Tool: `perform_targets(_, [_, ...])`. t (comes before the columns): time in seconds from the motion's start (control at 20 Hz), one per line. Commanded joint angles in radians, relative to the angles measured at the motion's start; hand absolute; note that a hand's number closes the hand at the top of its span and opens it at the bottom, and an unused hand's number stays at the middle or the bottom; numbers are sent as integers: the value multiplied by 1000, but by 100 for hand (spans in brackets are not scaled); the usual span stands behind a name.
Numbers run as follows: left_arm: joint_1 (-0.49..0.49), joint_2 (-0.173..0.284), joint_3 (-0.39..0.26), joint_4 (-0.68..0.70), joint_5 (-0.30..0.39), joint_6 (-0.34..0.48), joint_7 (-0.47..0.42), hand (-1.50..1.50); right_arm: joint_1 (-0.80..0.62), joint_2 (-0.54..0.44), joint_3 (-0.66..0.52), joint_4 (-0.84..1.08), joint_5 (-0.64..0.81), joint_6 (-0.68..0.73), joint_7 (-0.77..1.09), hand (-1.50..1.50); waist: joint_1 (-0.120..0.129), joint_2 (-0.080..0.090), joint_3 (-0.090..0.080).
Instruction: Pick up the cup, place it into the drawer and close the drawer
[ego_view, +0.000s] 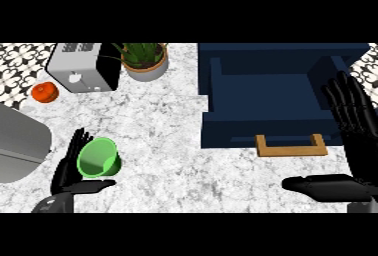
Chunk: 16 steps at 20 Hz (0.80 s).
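At lower left, the left robot hand (68, 170) cups the green cup (99, 157) with straight, unclenched fingers. It should curl round the cup before lifting toward the open drawer (221, 95) at upper right. The right robot hand (353, 125) rests open at the right edge.

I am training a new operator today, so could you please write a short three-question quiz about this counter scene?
1. True or false: the cup already lies inside the drawer.
2. Which hand is at the cup? A) left hand B) right hand
3. Fill in: the drawer stands ____, its wooden handle toward the robot.

Key
1. False: the green cup is out on the counter, against the left hand's fingers.
2. A: the right hand is open beside the drawer's right end.
3. Open: its blue inside shows.
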Motion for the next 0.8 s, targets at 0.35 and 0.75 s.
perform_targets(0.35, [-32,-43,-16,-38,33,-239,-71,150,-33,0,-18,72,-2,3,-41,-150,6,0,1])
perform_targets(0.75, [-40,-79,-25,-66,69,-338,-61,150,-2,19,10,37,16,-9,-18,-150,0,1,0])
